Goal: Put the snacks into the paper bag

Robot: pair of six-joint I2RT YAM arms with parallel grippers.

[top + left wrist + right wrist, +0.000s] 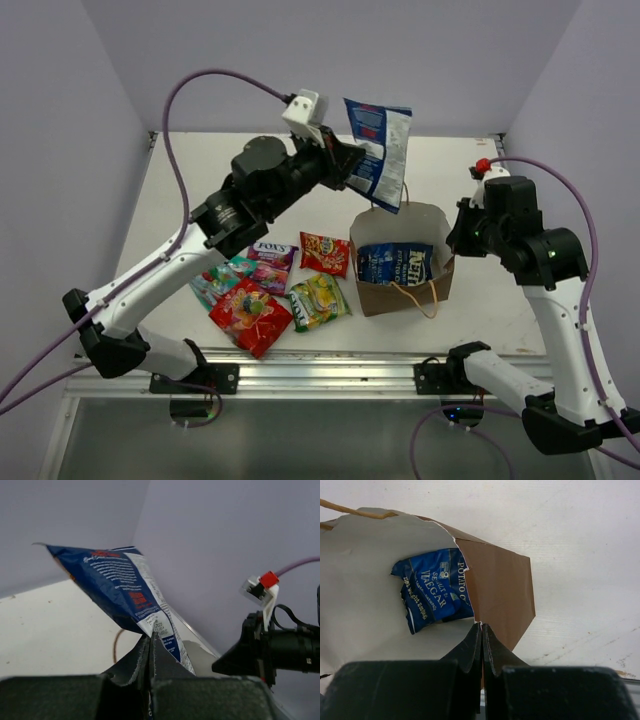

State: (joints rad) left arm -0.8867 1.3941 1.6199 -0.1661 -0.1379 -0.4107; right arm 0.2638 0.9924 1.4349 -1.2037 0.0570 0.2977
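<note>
Nearest me, in the lower centre-left of the top view, the loose packets (pixel 262 285) lie fanned on the table (pixel 480 190), a red candy bag (pixel 250 315) frontmost. Just right of them stands the paper bag (pixel 405 290), mouth up, with one blue chip packet (pixel 395 262) already lying inside. My right claw (pixel 481 630) is pinched shut on the bag's right rim, where the paper looks torn. I judge that wall thin and floppy, so it needs this hold to keep the mouth wide. Farther back and higher, at upper centre, my left claw (pixel 151 641) is clamped on the edge of a second dark blue chip bag (pixel 380 150), which hangs in the air above the paper bag's mouth. I reckon it is light, air-puffed and slick, its contents brittle. A flat crimped edge is the place to hold; squeezing the belly would crush chips or let the film slide.
</note>
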